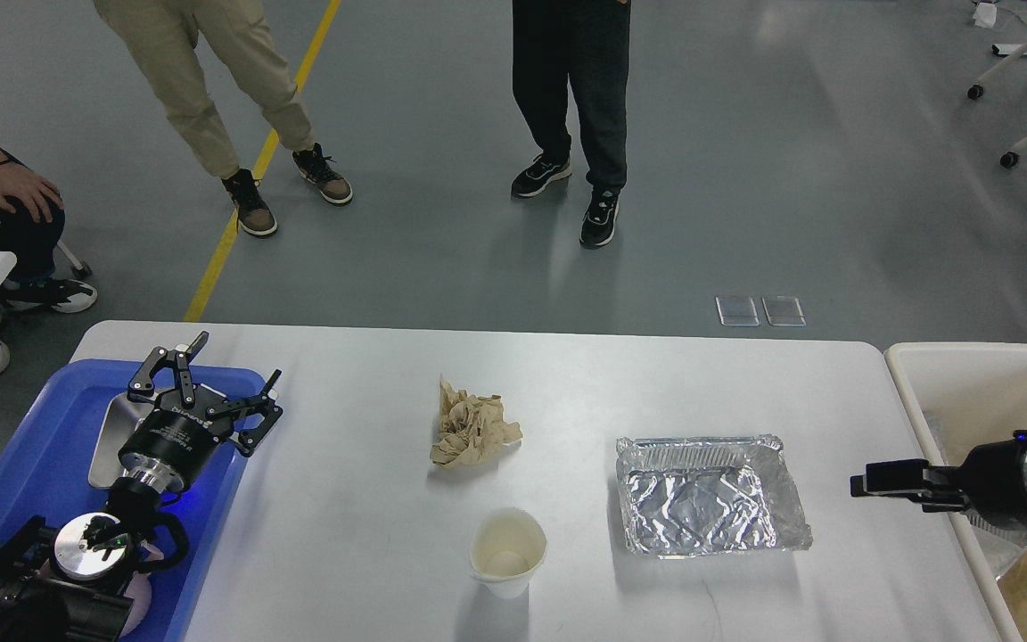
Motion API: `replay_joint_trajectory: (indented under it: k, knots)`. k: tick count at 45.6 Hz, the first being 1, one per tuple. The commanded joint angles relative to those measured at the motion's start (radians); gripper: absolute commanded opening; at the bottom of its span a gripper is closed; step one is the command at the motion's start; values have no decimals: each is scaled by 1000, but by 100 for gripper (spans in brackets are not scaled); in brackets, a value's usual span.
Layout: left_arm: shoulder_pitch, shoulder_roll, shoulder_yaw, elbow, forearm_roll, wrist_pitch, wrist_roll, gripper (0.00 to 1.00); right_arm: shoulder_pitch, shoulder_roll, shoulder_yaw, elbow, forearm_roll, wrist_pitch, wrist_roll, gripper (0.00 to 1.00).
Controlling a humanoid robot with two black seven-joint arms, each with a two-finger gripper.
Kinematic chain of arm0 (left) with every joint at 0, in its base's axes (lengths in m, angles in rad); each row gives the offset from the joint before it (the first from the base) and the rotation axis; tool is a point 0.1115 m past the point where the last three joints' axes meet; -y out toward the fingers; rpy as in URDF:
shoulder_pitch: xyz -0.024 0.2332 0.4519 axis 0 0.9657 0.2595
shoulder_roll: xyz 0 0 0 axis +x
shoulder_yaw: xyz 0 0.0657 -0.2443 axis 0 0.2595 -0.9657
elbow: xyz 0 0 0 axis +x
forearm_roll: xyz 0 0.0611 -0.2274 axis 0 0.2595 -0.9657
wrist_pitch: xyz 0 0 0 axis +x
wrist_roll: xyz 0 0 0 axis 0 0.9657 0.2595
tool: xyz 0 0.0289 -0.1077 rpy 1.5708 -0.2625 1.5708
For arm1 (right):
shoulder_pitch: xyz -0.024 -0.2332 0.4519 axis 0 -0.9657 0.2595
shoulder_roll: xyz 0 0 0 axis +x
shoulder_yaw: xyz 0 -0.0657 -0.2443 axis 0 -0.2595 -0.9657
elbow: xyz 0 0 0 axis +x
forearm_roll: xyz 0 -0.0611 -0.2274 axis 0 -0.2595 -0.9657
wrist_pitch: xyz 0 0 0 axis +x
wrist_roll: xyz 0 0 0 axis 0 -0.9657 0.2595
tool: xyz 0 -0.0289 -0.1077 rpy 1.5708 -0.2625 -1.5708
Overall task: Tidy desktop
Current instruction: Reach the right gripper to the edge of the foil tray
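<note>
Desktop (pixel 567 383) right of released left hand (pixel 233 374), right hand (pixel 861 486) state unclear

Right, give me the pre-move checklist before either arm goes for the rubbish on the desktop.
1. Left gripper open and empty: ok, its fingers are spread above the blue tray.
2. Right gripper open: cannot tell, it shows side-on and dark, beside the beige bin.
3. Crumpled brown paper free to grasp: ok, it lies alone on the desktop.
4. Paper cup upright: ok, standing with its mouth up, apart from the paper.
5. Foil tray clear of the cup: ok, a bare gap lies between them, and it looks empty.
6. Bin ready to receive: cannot tell, only part of it is in view.
</note>
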Motion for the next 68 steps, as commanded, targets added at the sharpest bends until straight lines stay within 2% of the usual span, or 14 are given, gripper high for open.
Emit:
replay_joint_trajectory:
  k: [1, 14, 19, 34, 58, 68]
  knots:
    - [8, 0, 0, 0, 0, -4, -2, 97, 0, 43, -11, -23, -42, -34, -16, 100]
    - [50, 17, -3, -2, -2, -27, -6, 97, 64, 124, -50, -122, -65, -61, -21, 100]
    - [65, 24, -8, -2, -2, -61, -8, 97, 109, 147, -112, -174, -65, -106, -19, 100]
    - [82, 44, -14, -2, -3, -65, -11, 97, 129, 151, -251, -187, -64, -264, -12, 100]
    - [39, 29, -55, -9, -25, -75, -3, 97, 175, 167, -251, -171, -49, -267, -10, 100]
    - [-36, 0, -78, -3, -66, -59, -2, 97, 196, 167, -251, -170, -47, -259, -10, 100]
